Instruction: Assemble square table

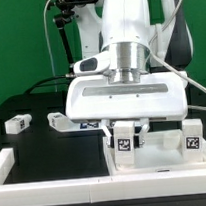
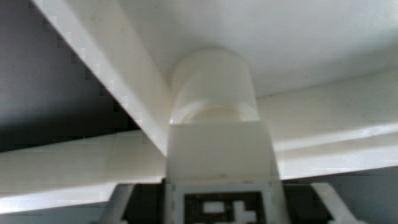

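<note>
The arm (image 1: 126, 34) stands vertical, wrist down, its claw (image 1: 126, 132) clamped partway, pointing down at a slant.

exterior view faces the arm (image 1: 126, 34) head-on, slightly above the counter (image 1: 45, 151); wrist view sits close on the leg (image 2: 217, 110) both share.

White plastic leg block (image 1: 127, 141) on white square plastic top (image 1: 161, 162); second leg block (image 1: 192, 136) toward exterior view's right; third leg block (image 1: 60, 121), fourth leg block (image 1: 17, 124) on black table (image 1: 44, 146), toward its left

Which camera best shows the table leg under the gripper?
The wrist view: the table leg fills the frame, rounded body and tag close up. The exterior view shows it small, upright on the square table top.
</note>
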You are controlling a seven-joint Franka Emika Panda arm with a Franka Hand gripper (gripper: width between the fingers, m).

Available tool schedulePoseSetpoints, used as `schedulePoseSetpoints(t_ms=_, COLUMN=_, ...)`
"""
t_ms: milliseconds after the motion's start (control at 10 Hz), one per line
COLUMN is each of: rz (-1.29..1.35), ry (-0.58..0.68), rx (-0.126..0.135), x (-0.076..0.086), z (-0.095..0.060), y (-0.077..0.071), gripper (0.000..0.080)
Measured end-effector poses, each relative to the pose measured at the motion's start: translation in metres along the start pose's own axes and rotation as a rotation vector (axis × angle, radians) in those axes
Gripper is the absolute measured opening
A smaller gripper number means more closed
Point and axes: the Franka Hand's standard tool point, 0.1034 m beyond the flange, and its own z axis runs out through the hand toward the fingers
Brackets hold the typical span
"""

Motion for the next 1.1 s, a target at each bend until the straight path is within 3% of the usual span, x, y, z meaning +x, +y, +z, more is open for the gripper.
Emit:
schedulePoseSetpoints(t_ms=100, rz=0.000, ry=-0.001, rx=0.000, x=0.0001, z=0.0001, y=0.0001, gripper=0.0343)
schedulePoseSetpoints(t_ms=200, rz=0.001, ry=-0.002, rx=0.000, x=0.0001, z=0.0002, y=0.0001, gripper=0.0527)
schedulePoseSetpoints(t_ms=300, rz=0.001, ry=-0.003, rx=0.000, x=0.0001, z=0.0002, y=0.0001, gripper=0.0527)
schedulePoseSetpoints(t_ms=400, rz=0.001, ry=-0.003, rx=0.000, x=0.0002, z=0.0002, y=0.0001, gripper=0.0623)
schedulePoseSetpoints(t_ms=1100, rz=0.001, ry=-0.004, rx=0.000, x=0.0003, z=0.0003, y=0.0001, gripper=0.0649)
